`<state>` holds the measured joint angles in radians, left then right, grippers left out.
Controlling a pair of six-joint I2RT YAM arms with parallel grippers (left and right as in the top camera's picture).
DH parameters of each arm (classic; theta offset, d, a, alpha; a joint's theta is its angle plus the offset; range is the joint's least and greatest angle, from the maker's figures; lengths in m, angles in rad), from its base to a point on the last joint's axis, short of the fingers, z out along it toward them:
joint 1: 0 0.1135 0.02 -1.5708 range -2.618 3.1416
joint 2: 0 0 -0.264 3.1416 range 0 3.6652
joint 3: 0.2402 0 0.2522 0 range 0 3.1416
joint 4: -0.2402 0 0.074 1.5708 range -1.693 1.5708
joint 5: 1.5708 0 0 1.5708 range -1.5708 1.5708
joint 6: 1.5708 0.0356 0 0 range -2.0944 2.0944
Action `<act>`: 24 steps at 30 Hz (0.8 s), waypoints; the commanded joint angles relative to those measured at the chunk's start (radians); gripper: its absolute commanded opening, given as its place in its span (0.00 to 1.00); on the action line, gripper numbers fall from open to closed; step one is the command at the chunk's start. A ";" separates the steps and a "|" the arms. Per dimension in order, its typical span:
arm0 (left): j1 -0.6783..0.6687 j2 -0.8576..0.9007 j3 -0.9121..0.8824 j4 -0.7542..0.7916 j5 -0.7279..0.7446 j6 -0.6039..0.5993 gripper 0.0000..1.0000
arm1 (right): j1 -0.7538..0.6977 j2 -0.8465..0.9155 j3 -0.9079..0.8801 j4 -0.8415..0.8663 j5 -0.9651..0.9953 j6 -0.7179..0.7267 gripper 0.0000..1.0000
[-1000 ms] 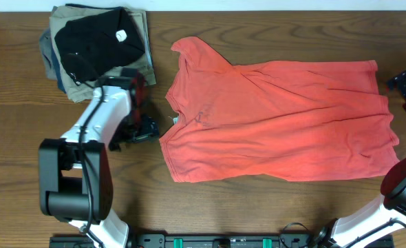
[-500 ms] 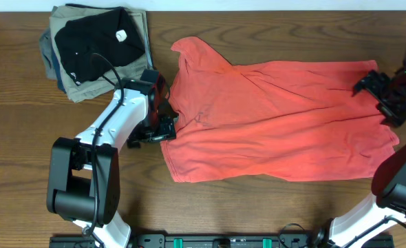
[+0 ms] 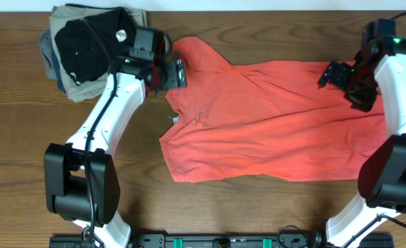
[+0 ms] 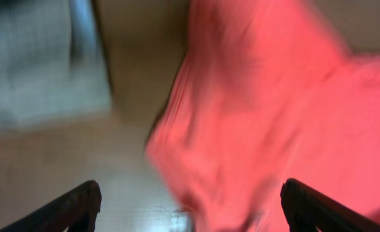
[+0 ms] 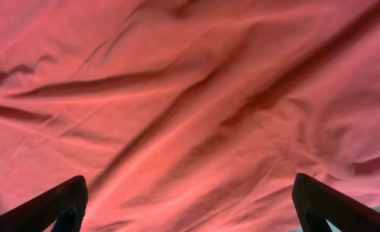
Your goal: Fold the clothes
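Observation:
The clothes (image 3: pixel 279 120), a red-orange short-sleeved T-shirt, lie spread flat across the table's middle, neck to the left and hem to the right. A small white tag (image 3: pixel 175 120) shows at the neck. My left gripper (image 3: pixel 175 72) hovers open over the shirt's upper left sleeve. In the blurred left wrist view the shirt (image 4: pixel 261 116) lies between and ahead of its gripper (image 4: pixel 193 212). Over the upper right part near the hem my right gripper (image 3: pixel 340 81) stands open. Wrinkled shirt cloth (image 5: pixel 190 96) fills the right wrist view beneath its wide-apart gripper (image 5: pixel 193 209). Neither holds anything.
A stack of folded garments (image 3: pixel 96 48), black with a white tag on top of khaki and blue, sits at the back left corner, just left of my left gripper. It shows as a grey blur (image 4: pixel 35 64) in the left wrist view. Bare wooden table (image 3: pixel 24 138) surrounds the shirt.
My left arm swung from beside the shirt's neck up to the upper left sleeve. The right arm came in from the table's right edge to above the shirt's upper right. The shirt has not moved.

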<state>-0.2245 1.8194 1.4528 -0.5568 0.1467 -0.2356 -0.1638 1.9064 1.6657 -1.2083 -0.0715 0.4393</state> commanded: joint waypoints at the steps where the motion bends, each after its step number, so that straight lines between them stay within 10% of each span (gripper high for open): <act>1: -0.001 0.007 0.034 0.084 0.002 0.041 0.90 | 0.040 -0.006 -0.067 0.039 0.031 -0.011 0.99; 24: 0.001 0.385 0.034 0.630 -0.001 0.082 0.89 | 0.073 -0.006 -0.301 0.211 0.030 -0.023 0.99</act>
<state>-0.2245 2.2059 1.4796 0.0582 0.1509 -0.1745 -0.0967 1.9064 1.3685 -1.0004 -0.0521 0.4347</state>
